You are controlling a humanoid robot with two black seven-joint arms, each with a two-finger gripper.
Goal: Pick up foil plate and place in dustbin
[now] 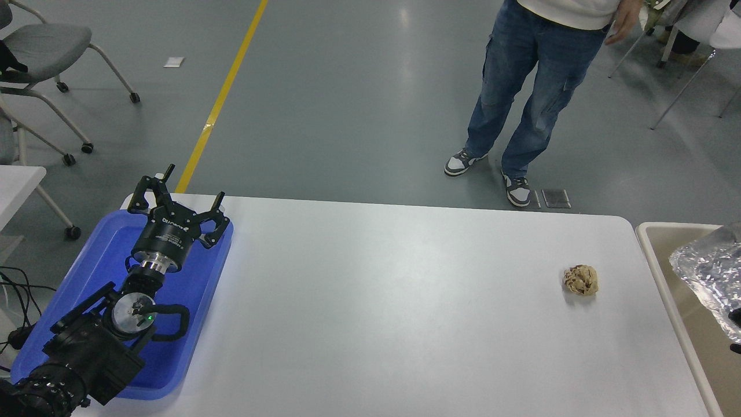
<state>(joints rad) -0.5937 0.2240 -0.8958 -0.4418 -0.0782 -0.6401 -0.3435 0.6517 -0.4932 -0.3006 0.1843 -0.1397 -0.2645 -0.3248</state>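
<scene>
The foil plate (pixel 707 277), shiny and crinkled, shows at the right edge over the beige dustbin (pixel 653 255), inside its rim line. Part of it is cut off by the picture's edge. Only dark slivers of my right gripper (pixel 736 317) show at the right edge beside and under the foil. I cannot tell whether it grips the foil. My left gripper (pixel 178 200) is open and empty, parked over the blue tray (pixel 98 243) at the lower left.
A small crumpled tan paper ball (pixel 580 280) lies on the white table (pixel 376 301) near its right side. A person in jeans (pixel 532 87) stands beyond the far edge. Chairs stand at the far left and far right.
</scene>
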